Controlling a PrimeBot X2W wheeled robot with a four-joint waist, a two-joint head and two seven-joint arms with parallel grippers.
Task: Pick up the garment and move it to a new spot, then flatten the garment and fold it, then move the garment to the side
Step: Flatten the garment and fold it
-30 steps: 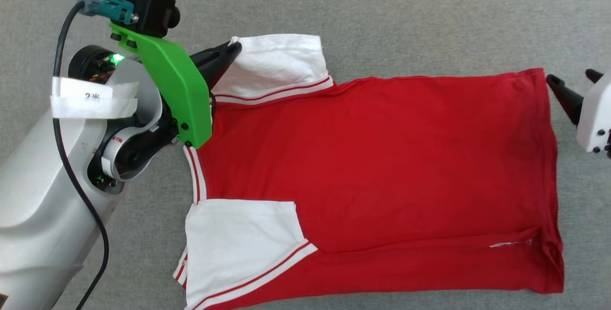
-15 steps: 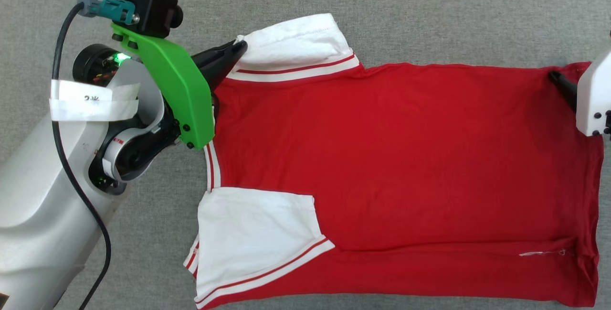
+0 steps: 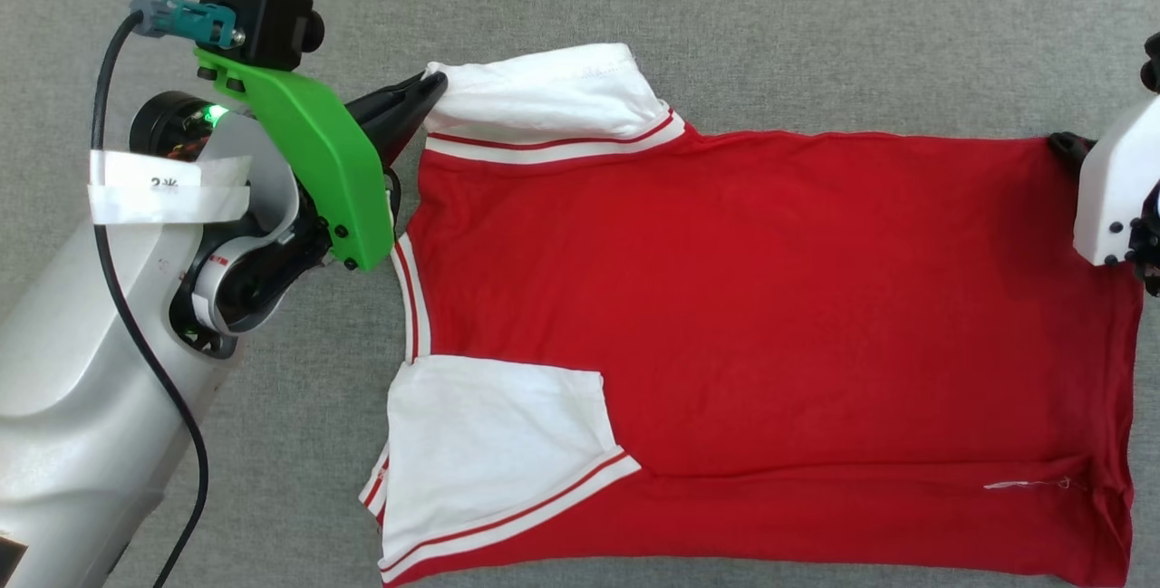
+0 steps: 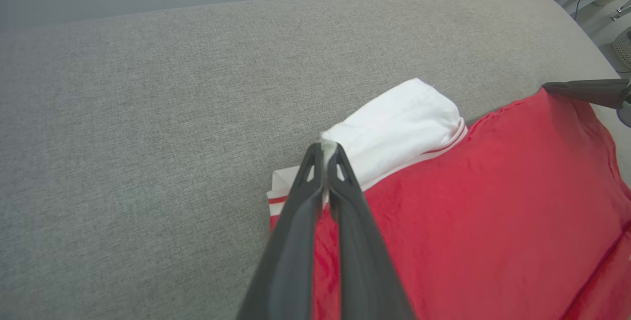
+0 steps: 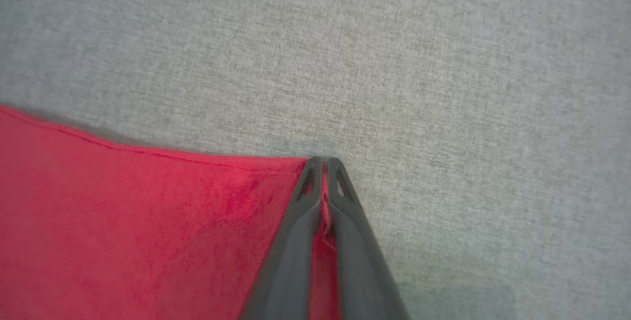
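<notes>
Two pinches along the far edge: left gripper (image 3: pixel 435 85) clamped on the garment's (image 3: pixel 725 298) white sleeve (image 3: pixel 544 99), right gripper (image 5: pixel 323 162) clamped on the hem corner (image 5: pixel 291 169), probably to stretch it flat.

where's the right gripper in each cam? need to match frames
Head view: right gripper at the right edge, upper part, shut on the red T-shirt.
Left wrist view: right gripper at the upper right edge, fingers lying sideways.
Right wrist view: right gripper rising from bottom centre.
Shared landmark: the red hem corner it pinches.
</notes>
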